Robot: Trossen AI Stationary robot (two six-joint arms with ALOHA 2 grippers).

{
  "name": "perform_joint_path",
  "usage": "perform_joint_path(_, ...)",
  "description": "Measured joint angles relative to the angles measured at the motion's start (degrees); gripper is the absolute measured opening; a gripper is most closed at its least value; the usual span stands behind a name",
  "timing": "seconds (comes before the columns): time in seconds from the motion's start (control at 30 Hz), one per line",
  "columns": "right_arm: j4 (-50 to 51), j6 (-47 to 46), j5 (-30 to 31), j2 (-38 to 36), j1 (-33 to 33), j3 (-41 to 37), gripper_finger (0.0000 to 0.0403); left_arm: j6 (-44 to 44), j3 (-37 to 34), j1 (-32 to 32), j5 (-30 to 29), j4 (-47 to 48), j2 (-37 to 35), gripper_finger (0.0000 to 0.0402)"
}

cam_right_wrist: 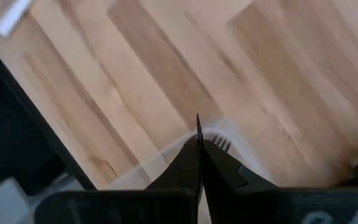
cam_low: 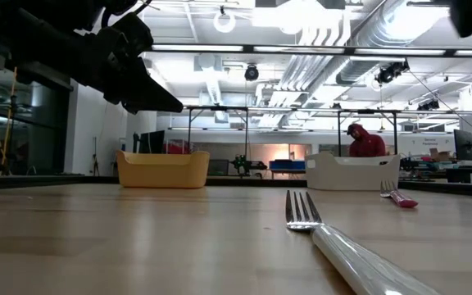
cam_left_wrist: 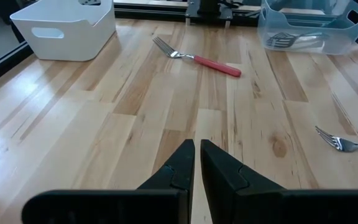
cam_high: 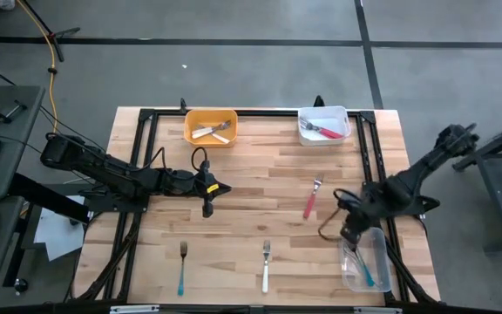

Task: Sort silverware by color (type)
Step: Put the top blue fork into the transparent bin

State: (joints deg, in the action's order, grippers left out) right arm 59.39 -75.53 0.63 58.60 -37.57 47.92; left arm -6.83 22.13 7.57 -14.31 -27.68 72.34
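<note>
The right gripper (cam_high: 352,234), pressed together empty, hovers over the clear bin (cam_high: 378,277) at five o'clock. Next it likely reaches down for the teal fork in that bin. The left gripper (cam_high: 207,209), also closed, waits mid-table.

Both arms are dark, jointed tubes with black cables looping beside them. The left pincer (cam_high: 208,199) carries a small yellow mark by its base. Each pincer's fingers (cam_left_wrist: 179,168) are matt black, tapering wedges on a wide black bar.
</note>
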Motion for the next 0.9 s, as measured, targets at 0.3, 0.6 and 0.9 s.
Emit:
perform_joint_path(0.3,2.77,-4.52,2.89,6.39,-10.66,0.0,0.0002,-0.02,0.0,0.0,-0.02,0.0,0.0,0.0019)
perform_joint_path(0.6,2.38,-2.72,1.43,12.0,-13.84,-0.02,0.0002,-0.04,0.0,0.0,-0.02,0.0,0.0,0.0019)
perform_joint_path(0.9,2.19,-0.3,0.41,13.45,-13.85,-0.02,0.0016,-0.04,0.0,0.02,-0.04,0.0,0.0,0.0019)
